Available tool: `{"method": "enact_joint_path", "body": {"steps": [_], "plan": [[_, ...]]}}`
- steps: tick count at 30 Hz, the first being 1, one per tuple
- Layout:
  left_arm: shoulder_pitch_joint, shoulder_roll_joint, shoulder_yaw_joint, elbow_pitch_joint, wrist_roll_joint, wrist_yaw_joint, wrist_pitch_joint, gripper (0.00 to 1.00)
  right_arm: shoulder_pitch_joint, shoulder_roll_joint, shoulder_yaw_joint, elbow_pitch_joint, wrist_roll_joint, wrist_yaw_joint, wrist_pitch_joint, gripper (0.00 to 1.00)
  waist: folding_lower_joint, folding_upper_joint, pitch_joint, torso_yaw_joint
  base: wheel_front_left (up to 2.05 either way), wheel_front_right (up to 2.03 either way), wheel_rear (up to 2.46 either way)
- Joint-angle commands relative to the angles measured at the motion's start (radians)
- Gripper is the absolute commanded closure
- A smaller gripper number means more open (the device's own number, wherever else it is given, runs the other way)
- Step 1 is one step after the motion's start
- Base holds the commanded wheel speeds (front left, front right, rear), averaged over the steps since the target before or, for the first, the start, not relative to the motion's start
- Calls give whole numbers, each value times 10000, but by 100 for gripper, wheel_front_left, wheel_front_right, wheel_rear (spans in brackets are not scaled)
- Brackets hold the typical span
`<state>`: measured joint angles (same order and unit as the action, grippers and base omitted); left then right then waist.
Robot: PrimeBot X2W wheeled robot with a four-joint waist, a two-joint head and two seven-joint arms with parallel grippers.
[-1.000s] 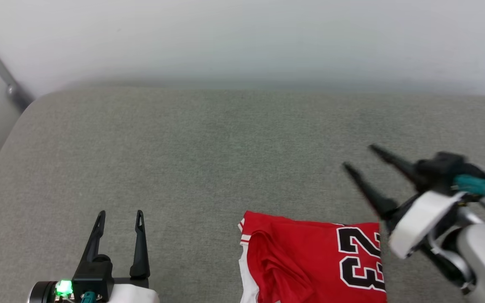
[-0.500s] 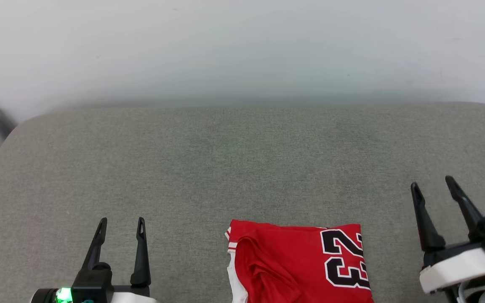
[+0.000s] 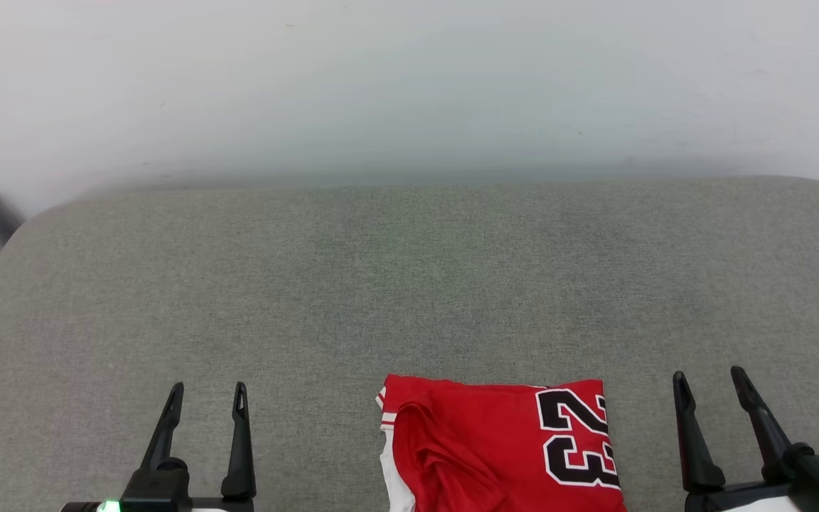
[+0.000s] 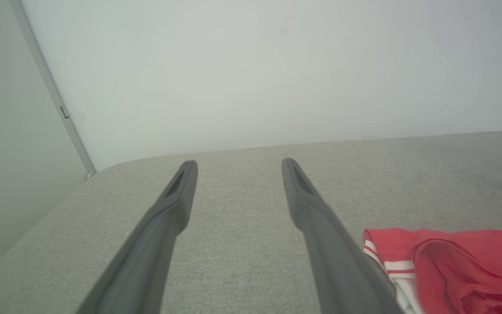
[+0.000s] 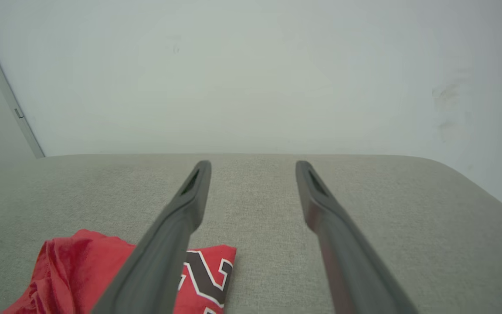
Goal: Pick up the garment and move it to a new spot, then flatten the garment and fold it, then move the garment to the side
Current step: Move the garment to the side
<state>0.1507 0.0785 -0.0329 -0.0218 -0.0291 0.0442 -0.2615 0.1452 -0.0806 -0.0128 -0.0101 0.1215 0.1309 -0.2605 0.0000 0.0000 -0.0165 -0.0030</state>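
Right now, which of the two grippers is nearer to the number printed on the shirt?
The right gripper. The black number lies at the edge of the shirt on its side; the left gripper is beside the white-trimmed edge, farther away.

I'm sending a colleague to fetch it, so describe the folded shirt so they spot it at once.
Start at the wide grey padded surface below the white wall. On its near side, between the left gripper and the right gripper, lies the garment, folded. It is bright red with a black, white-edged 23.
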Motion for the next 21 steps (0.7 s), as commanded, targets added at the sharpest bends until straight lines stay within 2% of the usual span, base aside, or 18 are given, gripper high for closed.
{"method": "enact_joint_path", "body": {"steps": [1,13,17,21], "plan": [[80,-45,4,21,27,-26,-48,0,119,85,16,-56,-56,-4,-40,0,0,0,1,12,0,0,0],[131,-93,54,176,16,-122,-48,0,-124,265,17,-175,-200,-4,-38,0,0,0,-28,22,0,0,0],[118,-105,103,232,-4,-130,-48,0,-876,-76,-47,-413,-233,-4,-39,0,0,0,24,-26,0,0,0],[19,-120,136,256,-6,-111,-48,0,-2099,-719,-55,-663,-202,-4,192,0,0,0,100,-48,0,0,0]]}}
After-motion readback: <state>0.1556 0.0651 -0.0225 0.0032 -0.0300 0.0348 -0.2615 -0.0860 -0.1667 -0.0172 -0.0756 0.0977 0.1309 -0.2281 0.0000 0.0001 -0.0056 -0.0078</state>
